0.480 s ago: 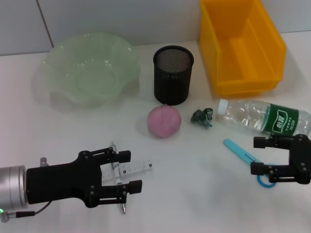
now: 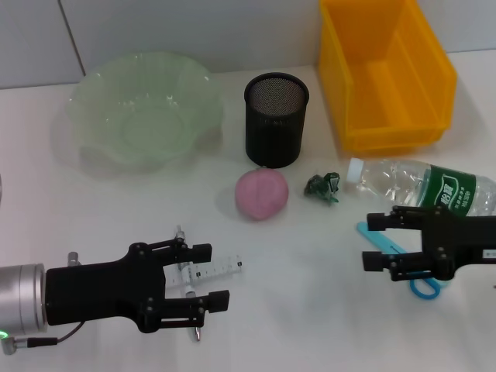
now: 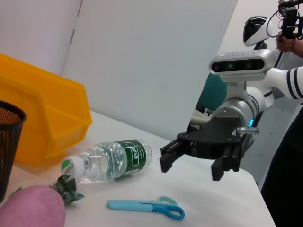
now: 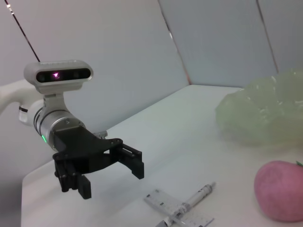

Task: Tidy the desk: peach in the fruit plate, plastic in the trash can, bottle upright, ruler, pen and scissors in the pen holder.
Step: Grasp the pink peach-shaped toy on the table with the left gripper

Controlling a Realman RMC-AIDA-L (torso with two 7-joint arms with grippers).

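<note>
Lying on its side, one clear plastic bottle with a green label rests beside the yellow bin. One round pink peach sits near the black mesh pen holder and one crumpled green plastic scrap. The right gripper, fingers wide, hovers over blue scissors. The left gripper, also wide, hovers over one ruler and one pen. The wavy glass fruit plate holds nothing.

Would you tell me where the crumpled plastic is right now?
In the head view, the crumpled plastic lies right of centre, between the peach and the bottle cap.
</note>
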